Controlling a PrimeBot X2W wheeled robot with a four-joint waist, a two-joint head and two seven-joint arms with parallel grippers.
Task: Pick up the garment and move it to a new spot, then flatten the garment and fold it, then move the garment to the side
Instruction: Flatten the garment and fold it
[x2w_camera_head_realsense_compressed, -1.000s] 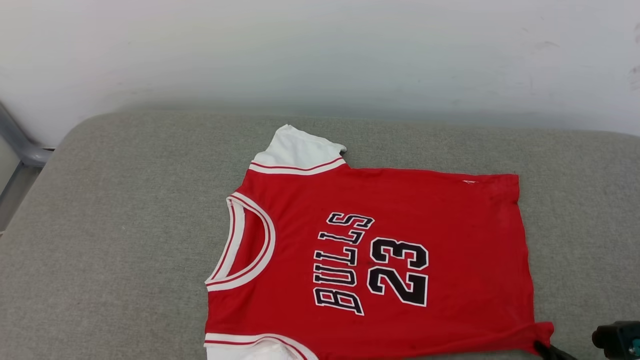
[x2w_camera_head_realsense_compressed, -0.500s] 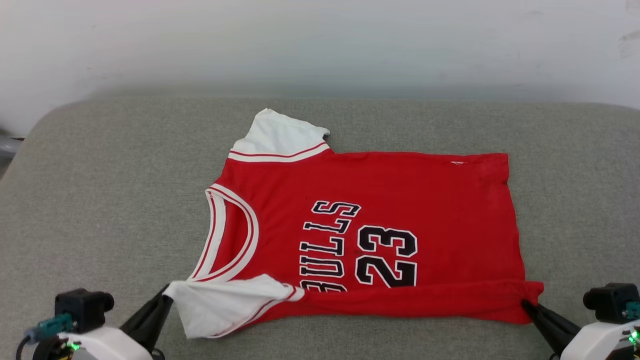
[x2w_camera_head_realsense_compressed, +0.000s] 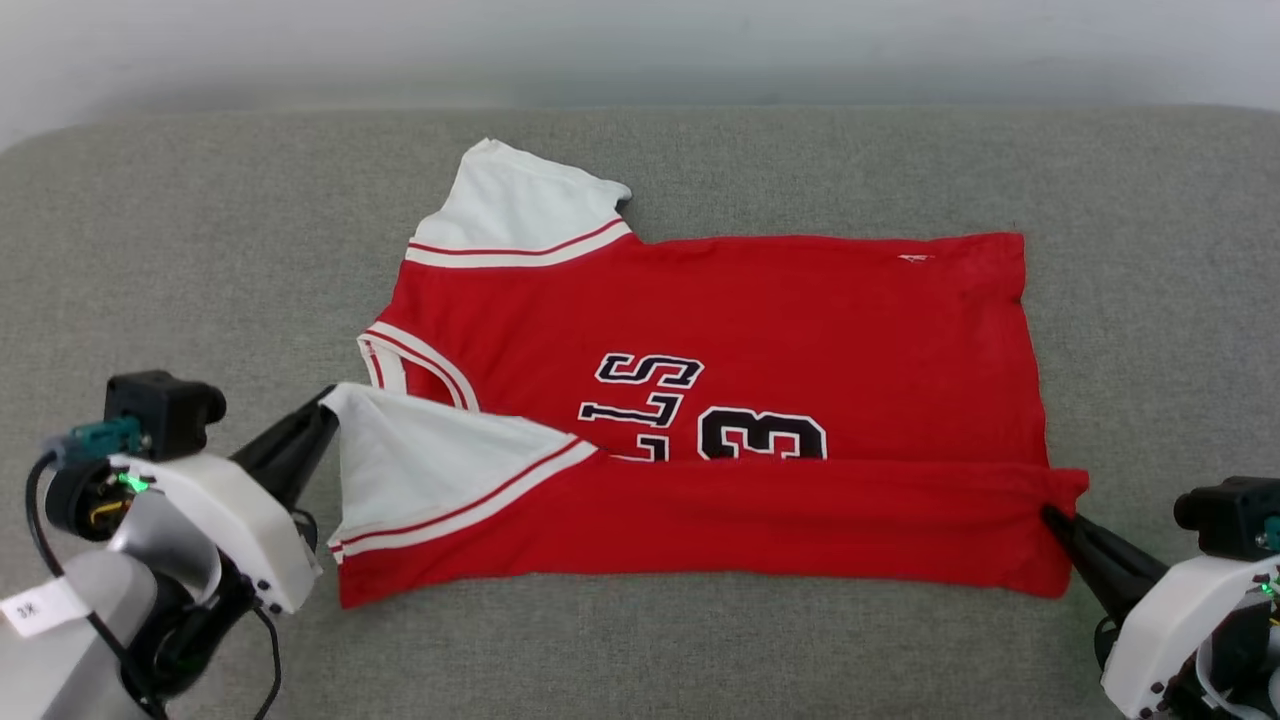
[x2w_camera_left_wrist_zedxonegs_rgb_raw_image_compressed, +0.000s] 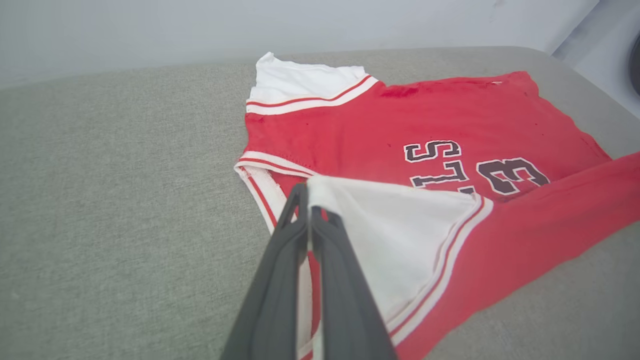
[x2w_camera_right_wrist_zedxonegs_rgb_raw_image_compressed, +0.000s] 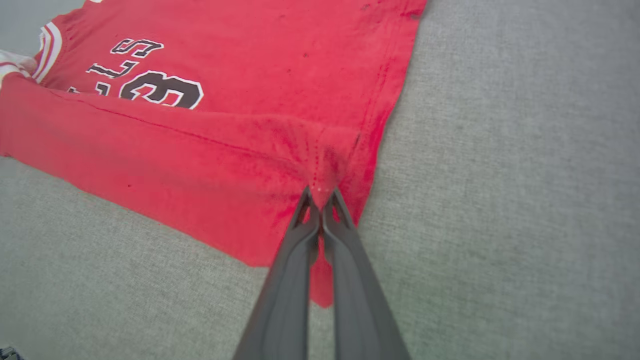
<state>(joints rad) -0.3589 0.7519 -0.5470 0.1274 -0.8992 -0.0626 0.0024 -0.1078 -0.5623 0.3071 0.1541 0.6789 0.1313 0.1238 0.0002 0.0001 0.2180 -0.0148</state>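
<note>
The garment (x2w_camera_head_realsense_compressed: 760, 310) is a red jersey with white sleeves and black lettering, lying on the grey cushion with its collar to the left. Its near long edge is lifted and folded over the front, covering part of the letters and number. My left gripper (x2w_camera_head_realsense_compressed: 328, 405) is shut on the tip of the near white sleeve (x2w_camera_left_wrist_zedxonegs_rgb_raw_image_compressed: 390, 235), seen up close in the left wrist view, left gripper (x2w_camera_left_wrist_zedxonegs_rgb_raw_image_compressed: 307, 192). My right gripper (x2w_camera_head_realsense_compressed: 1050, 515) is shut on the near hem corner (x2w_camera_right_wrist_zedxonegs_rgb_raw_image_compressed: 325, 170), right gripper (x2w_camera_right_wrist_zedxonegs_rgb_raw_image_compressed: 320, 192). The garment (x2w_camera_right_wrist_zedxonegs_rgb_raw_image_compressed: 250, 60) spreads beyond it.
The grey cushion (x2w_camera_head_realsense_compressed: 180, 250) has bare fabric all round the garment. A pale wall (x2w_camera_head_realsense_compressed: 640, 40) runs behind its far edge. My white forearms sit at the lower left (x2w_camera_head_realsense_compressed: 210, 520) and lower right (x2w_camera_head_realsense_compressed: 1180, 610).
Both grippers have carried the near edge of the garment away from me over its front, widening the fold. The head camera has tilted down, so the whole picture has shifted.
</note>
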